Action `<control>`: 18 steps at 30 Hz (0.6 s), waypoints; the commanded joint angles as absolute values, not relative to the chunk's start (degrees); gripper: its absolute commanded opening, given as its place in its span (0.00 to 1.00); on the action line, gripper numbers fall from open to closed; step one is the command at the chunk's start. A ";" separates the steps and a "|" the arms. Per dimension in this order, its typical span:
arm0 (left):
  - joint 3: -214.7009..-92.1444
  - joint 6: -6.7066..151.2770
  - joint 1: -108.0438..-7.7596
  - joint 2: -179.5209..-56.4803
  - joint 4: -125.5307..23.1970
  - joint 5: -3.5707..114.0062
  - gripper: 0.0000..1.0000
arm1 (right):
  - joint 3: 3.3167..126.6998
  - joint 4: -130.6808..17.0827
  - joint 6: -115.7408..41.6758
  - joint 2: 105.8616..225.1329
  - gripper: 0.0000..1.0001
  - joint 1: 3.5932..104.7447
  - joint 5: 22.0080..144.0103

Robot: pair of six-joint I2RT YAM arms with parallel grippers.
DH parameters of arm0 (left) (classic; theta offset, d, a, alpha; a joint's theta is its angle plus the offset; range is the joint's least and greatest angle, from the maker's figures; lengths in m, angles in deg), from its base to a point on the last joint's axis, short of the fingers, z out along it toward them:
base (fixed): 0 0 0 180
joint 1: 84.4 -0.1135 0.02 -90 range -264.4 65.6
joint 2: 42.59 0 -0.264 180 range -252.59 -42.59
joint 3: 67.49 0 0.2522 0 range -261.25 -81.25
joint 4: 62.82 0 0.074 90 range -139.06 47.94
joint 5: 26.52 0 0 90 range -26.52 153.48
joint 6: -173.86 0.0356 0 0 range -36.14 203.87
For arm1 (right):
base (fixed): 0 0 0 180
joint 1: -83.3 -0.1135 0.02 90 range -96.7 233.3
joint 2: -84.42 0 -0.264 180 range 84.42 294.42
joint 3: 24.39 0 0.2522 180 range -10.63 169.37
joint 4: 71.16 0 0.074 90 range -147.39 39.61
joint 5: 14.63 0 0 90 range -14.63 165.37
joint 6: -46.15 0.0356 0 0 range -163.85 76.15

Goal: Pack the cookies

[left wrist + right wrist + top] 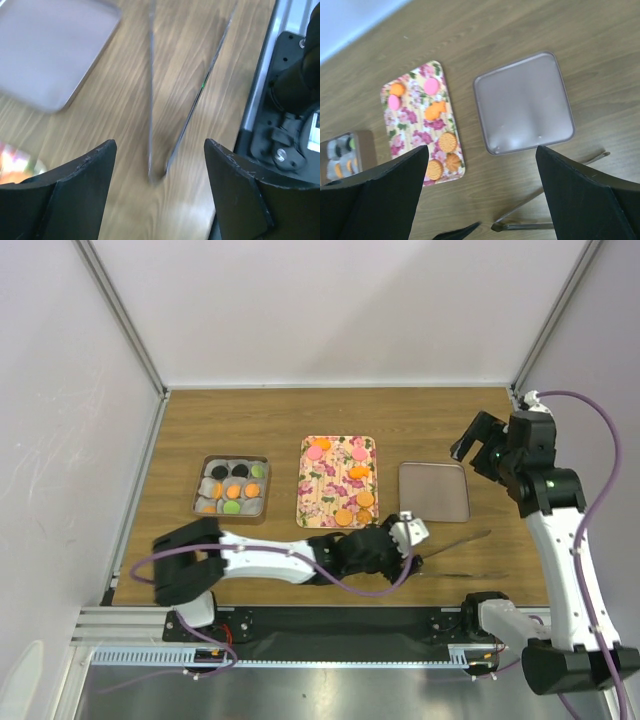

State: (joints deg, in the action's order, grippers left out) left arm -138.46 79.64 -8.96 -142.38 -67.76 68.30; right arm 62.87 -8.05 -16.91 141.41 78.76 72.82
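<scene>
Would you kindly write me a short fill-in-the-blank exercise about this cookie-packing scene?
1. The floral tray lies between the tin and the grey ____.
2. The metal tongs lie on the ____, in front of the open jaws of the left gripper.
3. Besides orange ones, the floral tray holds two ____ cookies.
4. The right gripper is open and holds ____.
Missing words: lid; table; pink; nothing.
</scene>
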 commanded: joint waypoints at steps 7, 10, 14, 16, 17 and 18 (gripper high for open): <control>-132.75 62.35 -10.83 -119.25 -45.18 81.21 0.78 | 56.79 -19.07 -17.92 154.19 0.89 88.03 74.84; -133.90 56.02 -13.99 -113.99 -33.64 82.73 0.77 | 55.47 -21.44 -18.53 159.10 0.84 90.76 78.18; -131.01 52.67 -20.58 -105.37 -29.56 74.32 0.77 | 54.85 -22.85 -19.24 164.82 0.79 90.94 73.45; -129.07 52.66 -24.01 -100.11 -29.20 72.10 0.77 | 54.59 -23.56 -19.68 168.15 0.75 90.94 72.03; -128.80 53.27 -24.89 -98.60 -28.33 71.40 0.78 | 54.50 -23.73 -19.85 169.31 0.73 90.94 71.16; -128.80 53.63 -26.38 -97.71 -27.71 70.26 0.78 | 54.68 -24.08 -20.38 170.45 0.72 90.86 70.63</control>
